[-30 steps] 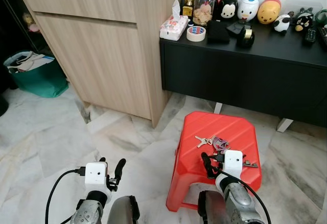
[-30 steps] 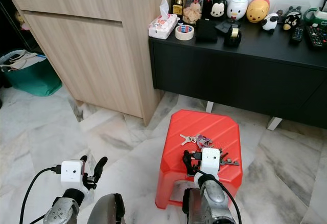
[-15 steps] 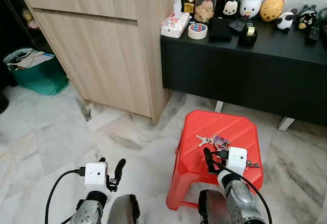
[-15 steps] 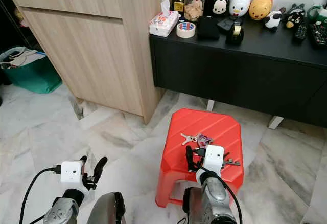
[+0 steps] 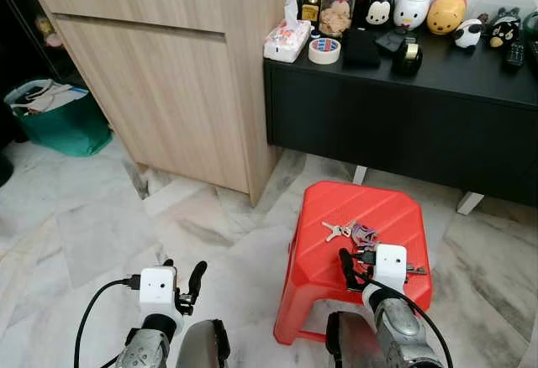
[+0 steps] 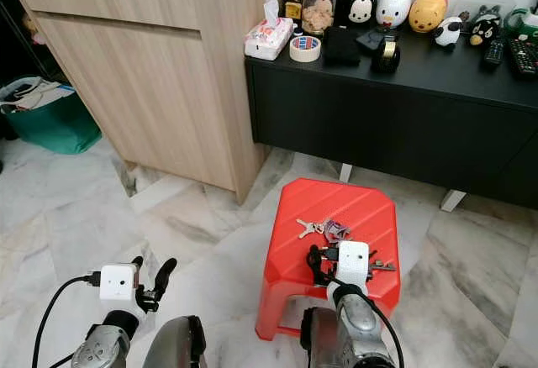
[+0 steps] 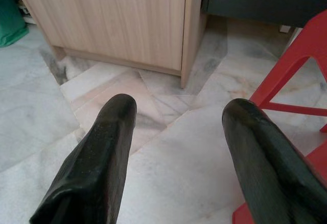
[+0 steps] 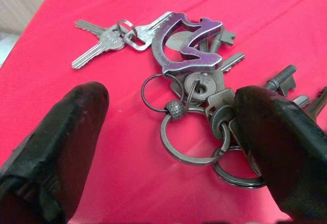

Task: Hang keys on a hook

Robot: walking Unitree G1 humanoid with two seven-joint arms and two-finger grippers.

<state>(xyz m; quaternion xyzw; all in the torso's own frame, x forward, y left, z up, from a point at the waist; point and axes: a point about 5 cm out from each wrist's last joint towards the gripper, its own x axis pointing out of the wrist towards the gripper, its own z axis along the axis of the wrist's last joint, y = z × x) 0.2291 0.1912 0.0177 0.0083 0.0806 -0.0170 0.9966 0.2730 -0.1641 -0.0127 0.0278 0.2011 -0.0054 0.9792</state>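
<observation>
Hovering over the red stool (image 5: 370, 208), your right pincer (image 8: 173, 147) stands apart, straddling the keys (image 8: 189, 75) lying flat mid-seat, presumably to pinch them. Left pincer (image 7: 179, 152), apart, idles near the floor.

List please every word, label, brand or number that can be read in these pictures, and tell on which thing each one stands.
No text here can be read for certain.
Tissue pack: printed pattern, too small to read.
Tape roll: blue and red marks, too blurred to read.
Jar with red lid: no readable label.
Keys on the red stool: any stamping on the silver key head is too faint to read.
</observation>
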